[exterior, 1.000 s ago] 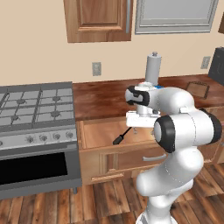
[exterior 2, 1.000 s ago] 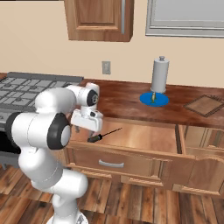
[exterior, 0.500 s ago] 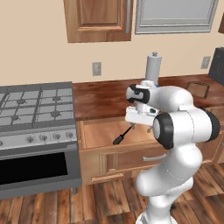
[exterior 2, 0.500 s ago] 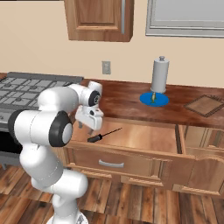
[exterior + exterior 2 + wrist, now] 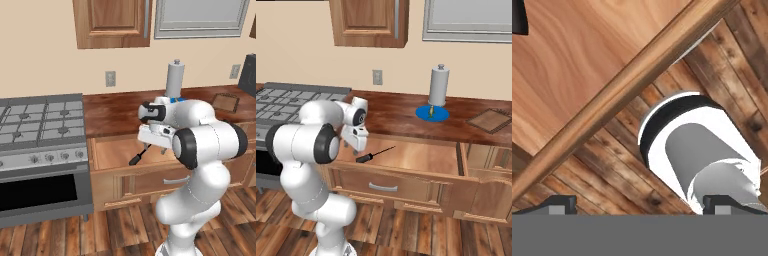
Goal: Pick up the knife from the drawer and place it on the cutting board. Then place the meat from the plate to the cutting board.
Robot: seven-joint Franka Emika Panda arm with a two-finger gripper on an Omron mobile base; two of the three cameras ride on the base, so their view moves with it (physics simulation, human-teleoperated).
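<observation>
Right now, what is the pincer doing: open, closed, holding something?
Pincer: open and holding nothing, above the wide light-wood drawer near the black-handled slim knife.

Drawer (image 5: pixel 421 157) pulled open, knife (image 5: pixel 372 155) on floor at left end. Gripper (image 5: pixel 357 146) just left of knife handle. Plate (image 5: pixel 432 113) with meat (image 5: pixel 431 111) on far counter; cutting board (image 5: pixel 489 120) far right.

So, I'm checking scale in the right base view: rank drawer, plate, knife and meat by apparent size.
1. drawer
2. knife and plate, about alike, though the knife is nearer
3. meat
</observation>
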